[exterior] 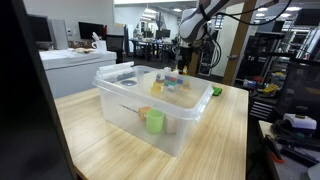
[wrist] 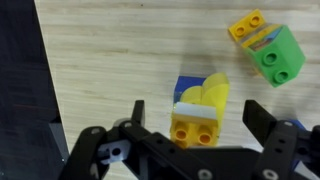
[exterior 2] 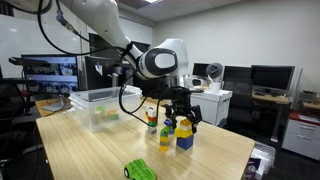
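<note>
Yellow-and-blue block stack (wrist: 200, 108) stands upright on the table (exterior 2: 85, 150), right under my gripper (wrist: 195, 128). From my station I see the pale wooden table fill the lower part of both exterior views. On it sits a clear plastic bin (exterior: 118, 95), well away from the stack; it holds a green cup (exterior: 155, 121) and some other coloured bits that I cannot make out through the wall. The white arm (exterior 2: 160, 60) arches over from behind the bin and points the gripper (exterior 2: 182, 112) straight down. Its jaws are spread wide, one finger on either side of the stack (exterior 2: 184, 132), with bare wood showing between each finger and the blocks, so nothing is gripped. Just beside that stack stands a second block pile (wrist: 270, 48), green with a yellow brick against it. A small green thing (exterior 2: 140, 170) lies alone nearer the table's edge in an exterior view.
</note>
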Controlling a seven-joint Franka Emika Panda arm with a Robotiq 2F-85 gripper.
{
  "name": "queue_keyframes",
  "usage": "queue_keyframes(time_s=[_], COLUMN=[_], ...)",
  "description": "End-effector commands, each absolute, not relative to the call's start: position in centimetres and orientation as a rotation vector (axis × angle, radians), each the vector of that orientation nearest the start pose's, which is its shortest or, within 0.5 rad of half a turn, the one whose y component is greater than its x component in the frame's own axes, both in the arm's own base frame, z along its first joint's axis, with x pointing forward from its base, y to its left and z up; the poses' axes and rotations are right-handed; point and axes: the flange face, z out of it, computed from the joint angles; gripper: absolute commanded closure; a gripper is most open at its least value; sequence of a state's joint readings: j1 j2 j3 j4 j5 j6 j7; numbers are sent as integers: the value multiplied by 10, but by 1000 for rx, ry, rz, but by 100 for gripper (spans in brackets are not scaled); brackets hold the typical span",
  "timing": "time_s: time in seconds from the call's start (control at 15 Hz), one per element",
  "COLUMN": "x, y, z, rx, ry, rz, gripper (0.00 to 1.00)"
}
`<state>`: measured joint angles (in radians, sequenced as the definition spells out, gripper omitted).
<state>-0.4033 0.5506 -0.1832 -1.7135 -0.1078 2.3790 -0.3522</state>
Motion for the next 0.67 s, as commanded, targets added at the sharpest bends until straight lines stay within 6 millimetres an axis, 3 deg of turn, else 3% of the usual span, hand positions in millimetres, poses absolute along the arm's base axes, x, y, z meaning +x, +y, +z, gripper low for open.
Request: queue_keyframes(time_s=[0.0,0.2,0.6], x=[574,572,579], y=[-377,-380,-381], z=[275,261,260], rx=[-3327,-3325,-3330], ry=[178,183,176], rz=[-50,-16,-30], gripper=[0,0,0])
